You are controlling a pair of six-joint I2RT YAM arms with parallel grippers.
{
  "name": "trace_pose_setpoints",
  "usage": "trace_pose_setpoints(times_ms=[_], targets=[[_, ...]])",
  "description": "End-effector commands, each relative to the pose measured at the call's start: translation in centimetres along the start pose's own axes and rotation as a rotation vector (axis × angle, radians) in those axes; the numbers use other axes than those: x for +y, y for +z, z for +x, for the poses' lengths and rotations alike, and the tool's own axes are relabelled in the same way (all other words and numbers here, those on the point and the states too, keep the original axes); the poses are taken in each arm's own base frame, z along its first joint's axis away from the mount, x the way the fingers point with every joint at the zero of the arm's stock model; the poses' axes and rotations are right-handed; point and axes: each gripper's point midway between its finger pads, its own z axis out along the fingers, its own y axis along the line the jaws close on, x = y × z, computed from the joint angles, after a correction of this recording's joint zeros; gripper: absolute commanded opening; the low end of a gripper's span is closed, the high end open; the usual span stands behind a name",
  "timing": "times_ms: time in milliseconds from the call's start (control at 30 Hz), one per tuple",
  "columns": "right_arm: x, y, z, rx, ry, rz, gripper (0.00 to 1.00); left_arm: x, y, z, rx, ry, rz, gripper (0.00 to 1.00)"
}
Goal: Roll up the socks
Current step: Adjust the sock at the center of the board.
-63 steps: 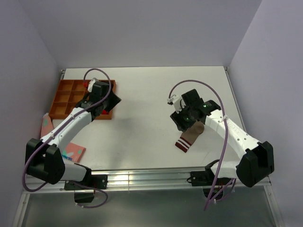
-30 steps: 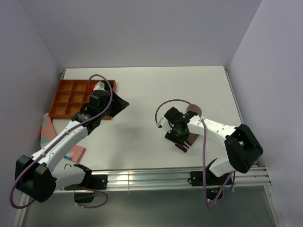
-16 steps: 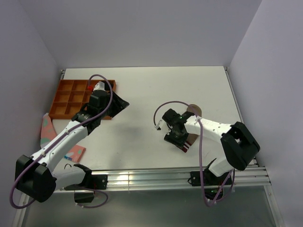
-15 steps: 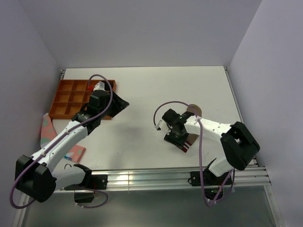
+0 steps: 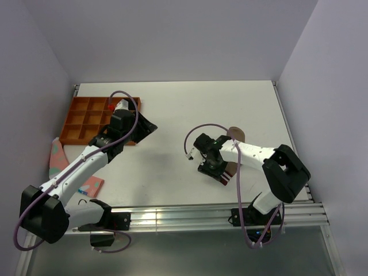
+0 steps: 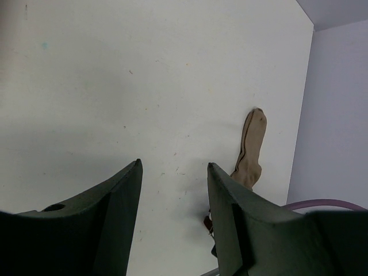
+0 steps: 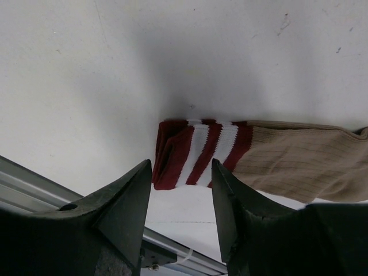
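Note:
The tan-brown sock (image 5: 235, 134) lies flat on the table, its maroon-and-white striped cuff (image 7: 198, 150) nearest the front rail. My right gripper (image 5: 214, 168) hangs low over that cuff. In the right wrist view the right gripper (image 7: 180, 162) is open, and the cuff lies just beyond its fingertips, untouched. My left gripper (image 5: 146, 127) hovers open by the tray's right edge, and the left gripper (image 6: 173, 164) holds nothing. The same sock (image 6: 250, 148) shows far off in the left wrist view. A small bright red patch (image 5: 108, 106), perhaps the red sock, sits in the tray behind the left wrist.
An orange compartment tray (image 5: 80, 118) stands at the back left. Pink and teal cloth pieces (image 5: 56, 154) (image 5: 92, 184) lie along the left edge. A metal rail (image 5: 172, 215) runs along the near edge, and walls close in on both sides.
The right gripper came down over the tan sock on the table, slid to its striped cuff and narrowed its jaws a little. The left arm moved only a little, staying by the tray's right edge.

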Motion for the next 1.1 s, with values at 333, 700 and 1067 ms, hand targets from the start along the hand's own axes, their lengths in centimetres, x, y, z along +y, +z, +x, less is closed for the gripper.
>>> trace_pose_setpoints(times_ms=[333, 700, 1067], targets=[[0.4, 0.6, -0.5, 0.037, -0.004, -0.029, 0.43, -0.9, -0.1, -0.4, -0.01, 0.026, 0.029, 0.55], [-1.5, 0.7, -4.2, -0.06, -0.025, 0.029, 0.19, -0.8, -0.1, -0.8, -0.023, 0.023, 0.01, 0.55], [-2.4, -1.2, -13.5, -0.216, -0.034, -0.004, 0.14, -0.1, -1.5, -2.1, -0.07, 0.017, -0.022, 0.55]])
